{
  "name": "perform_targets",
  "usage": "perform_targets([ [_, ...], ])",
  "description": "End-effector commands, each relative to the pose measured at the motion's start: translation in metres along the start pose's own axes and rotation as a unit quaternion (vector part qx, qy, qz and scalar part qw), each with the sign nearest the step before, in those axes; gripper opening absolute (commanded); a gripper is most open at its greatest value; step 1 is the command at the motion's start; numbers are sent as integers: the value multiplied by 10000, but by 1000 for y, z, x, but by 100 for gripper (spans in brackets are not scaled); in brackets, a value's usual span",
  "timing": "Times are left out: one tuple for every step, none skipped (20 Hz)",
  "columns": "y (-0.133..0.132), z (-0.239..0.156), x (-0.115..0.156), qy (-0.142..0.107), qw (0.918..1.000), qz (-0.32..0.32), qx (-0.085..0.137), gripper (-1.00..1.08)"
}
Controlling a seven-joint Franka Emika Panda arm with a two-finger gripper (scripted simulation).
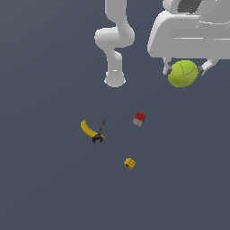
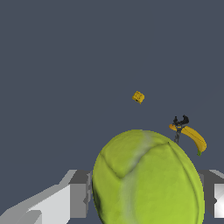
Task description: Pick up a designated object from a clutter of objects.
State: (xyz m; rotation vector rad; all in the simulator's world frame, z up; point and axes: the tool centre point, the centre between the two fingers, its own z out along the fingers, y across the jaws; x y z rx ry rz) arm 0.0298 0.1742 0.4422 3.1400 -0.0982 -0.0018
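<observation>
**Wrist view: ball in hand, lift looking done**

We are gripping the ball (image 2: 148, 179) between our fingers (image 2: 78, 199), and it is filling the near frame. Our gripper (image 1: 184, 68) is carrying it high above the floor (image 1: 45, 179). Farther off, the banana (image 1: 88, 129), tool (image 1: 101, 128) and both cubes are lying well apart from it. We judge only holding steady is remaining.

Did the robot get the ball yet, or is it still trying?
Yes. The ball sits clamped in the gripper, looking raised off the floor. The banana, red cube and orange cube lie below, untouched. All that looks left is holding on.
</observation>
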Motion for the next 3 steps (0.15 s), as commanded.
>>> perform_targets([
  [-2,-3,0,5,10000,4,2,-100],
  [-2,-4,0,5,10000,4,2,-100],
  [-3,-4,0,5,10000,4,2,-100],
])
